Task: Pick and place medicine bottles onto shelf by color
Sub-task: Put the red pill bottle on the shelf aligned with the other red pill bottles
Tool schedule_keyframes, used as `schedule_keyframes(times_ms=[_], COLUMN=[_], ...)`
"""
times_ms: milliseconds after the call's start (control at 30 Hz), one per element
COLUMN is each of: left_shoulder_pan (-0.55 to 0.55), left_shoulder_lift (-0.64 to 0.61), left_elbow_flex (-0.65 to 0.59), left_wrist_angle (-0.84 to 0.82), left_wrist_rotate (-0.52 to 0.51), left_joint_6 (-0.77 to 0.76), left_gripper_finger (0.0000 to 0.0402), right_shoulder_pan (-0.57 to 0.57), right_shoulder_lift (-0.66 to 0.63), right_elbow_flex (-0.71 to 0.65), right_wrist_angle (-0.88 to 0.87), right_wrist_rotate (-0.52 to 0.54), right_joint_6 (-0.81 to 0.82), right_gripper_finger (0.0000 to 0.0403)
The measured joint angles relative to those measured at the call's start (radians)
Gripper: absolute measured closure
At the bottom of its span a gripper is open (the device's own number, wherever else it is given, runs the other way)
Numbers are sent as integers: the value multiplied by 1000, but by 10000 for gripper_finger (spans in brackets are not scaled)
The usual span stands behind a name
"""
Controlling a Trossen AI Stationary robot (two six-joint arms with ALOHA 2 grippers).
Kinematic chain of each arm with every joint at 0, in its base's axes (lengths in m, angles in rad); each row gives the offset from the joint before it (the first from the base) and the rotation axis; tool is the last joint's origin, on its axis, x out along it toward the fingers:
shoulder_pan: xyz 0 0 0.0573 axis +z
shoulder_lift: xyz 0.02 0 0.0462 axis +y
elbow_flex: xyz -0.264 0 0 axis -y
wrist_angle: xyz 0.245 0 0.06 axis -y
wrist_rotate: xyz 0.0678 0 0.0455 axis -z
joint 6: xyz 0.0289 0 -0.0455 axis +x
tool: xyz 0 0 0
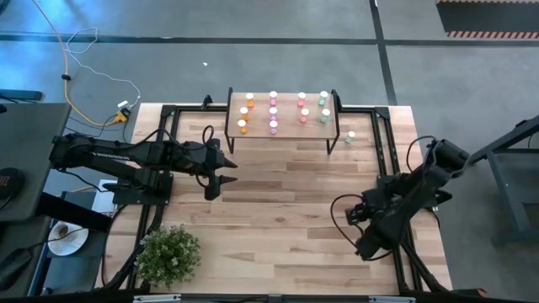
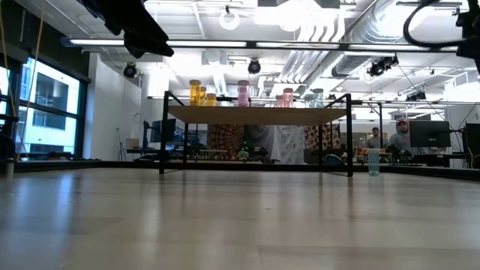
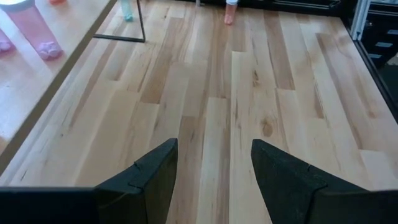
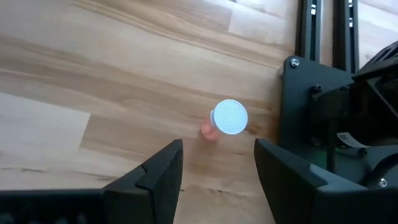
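The middle of the desk (image 1: 286,194) lies bare across the centre of the high view — wide passage there. The shelf (image 1: 282,131) blocks the upper centre, a pale green bottle (image 1: 350,136) just right of it. A potted plant (image 1: 168,255) fills the lower left; black frame rails (image 1: 389,151) line the right edge.

This is looking like a robotics lab in an open office loft: exposed ducts (image 2: 352,34) and strip lights are running across the white ceiling, tall windows (image 2: 45,105) are lining the left wall, and people (image 2: 401,135) are sitting at monitors (image 2: 429,133) far right. Cables (image 1: 84,80) are trailing over grey floor beside the wood-topped test table (image 1: 286,210)
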Motion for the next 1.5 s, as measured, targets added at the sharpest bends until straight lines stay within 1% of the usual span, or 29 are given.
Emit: schedule_keyframes(times_ms=[267,467,567,700,933,1100,1200,1500], left_shoulder_pan=[0,0,0,0,0,0,0,0], left_shoulder_lift=[0,0,0,0,0,0,0,0], left_elbow_flex=[0,0,0,0,0,0,0,0], left_wrist_angle=[0,0,0,1,1,16,30,38], left_wrist_rotate=[0,-1,-1,-1,-3,-2,-2,-2], left_joint_6=[0,-15,-16,-19,-42,-45,-44,-45], left_gripper_finger=[206,206,206,206,206,206,206,206], right_shoulder_pan=[-18,-53,-86,-114,-116,-116,-113,-114], right_shoulder_lift=[87,119,121,121,121,121,121,121], right_elbow_flex=[0,0,0,0,-1,-68,-100,-105], right_wrist_angle=[8,25,50,32,0,81,92,64], right_wrist_rotate=[-9,-12,-9,-8,-23,-28,-25,-5], right_joint_6=[13,7,-6,-10,-9,-8,8,7], right_gripper_finger=[213,213,213,213,213,213,213,213])
